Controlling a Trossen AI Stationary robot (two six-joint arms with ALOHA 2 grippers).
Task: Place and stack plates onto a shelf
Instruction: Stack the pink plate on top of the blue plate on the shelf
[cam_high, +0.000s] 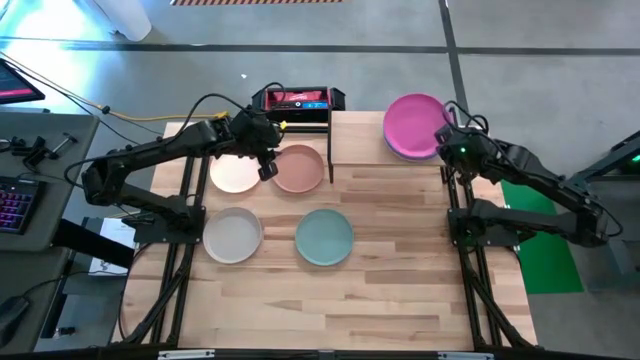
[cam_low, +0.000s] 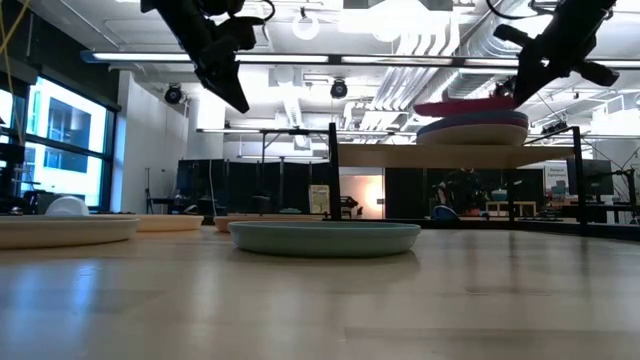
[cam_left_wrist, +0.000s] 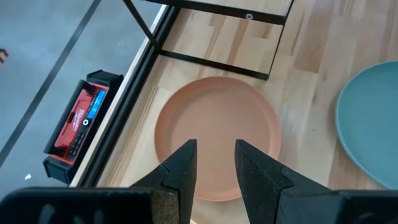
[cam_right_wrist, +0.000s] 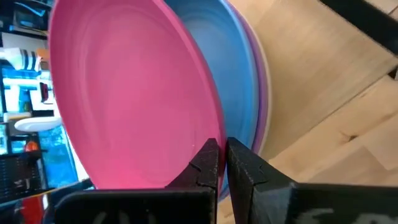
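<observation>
— Hovering my left pincer (cam_left_wrist: 214, 163) over the terracotta plate (cam_high: 298, 168) on the counter (cam_high: 400, 260); fingers apart, empty.
— Right?
— My right pincer (cam_right_wrist: 221, 158) pinches the magenta plate (cam_high: 415, 124) atop the shelf (cam_low: 450, 155) stack.

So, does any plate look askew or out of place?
Yes. The magenta plate sits tilted on the shelf's stack, one edge raised, with the right end effector shut on its rim. The plates on the table lie flat.
</observation>
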